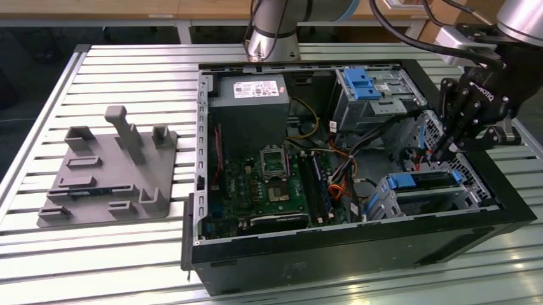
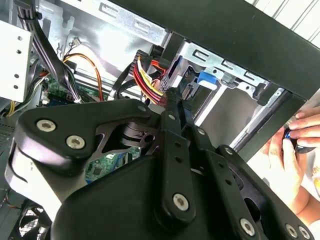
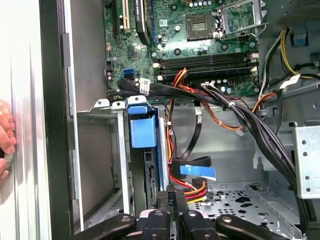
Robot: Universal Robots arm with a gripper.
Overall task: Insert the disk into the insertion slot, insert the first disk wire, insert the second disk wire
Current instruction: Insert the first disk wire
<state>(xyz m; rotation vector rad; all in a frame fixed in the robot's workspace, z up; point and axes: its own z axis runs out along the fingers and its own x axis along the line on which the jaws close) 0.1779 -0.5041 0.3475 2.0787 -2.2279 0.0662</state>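
The disk sits edge-on inside the insertion slot (image 3: 97,150), the grey metal cage (image 1: 428,202) at the case's corner on the exterior view's right. Its blue caddy handle (image 3: 141,125) (image 1: 405,181) sticks out at the cage mouth. My gripper (image 3: 172,194) (image 2: 172,94) (image 1: 437,152) hovers just behind the disk's rear edge. Its fingers are shut on the connector of a disk wire, a red, yellow and black bundle (image 3: 194,187) (image 2: 147,80). A flat blue-tabbed wire (image 3: 197,171) lies loose beside it on the case floor.
The taller bay with a blue latch (image 1: 363,82) stands further back. Thick black cables (image 3: 240,115) cross over the motherboard (image 1: 271,184). A person's hand (image 2: 287,150) (image 3: 5,140) rests outside the case wall. A grey fixture (image 1: 110,171) lies on the table at the exterior view's left.
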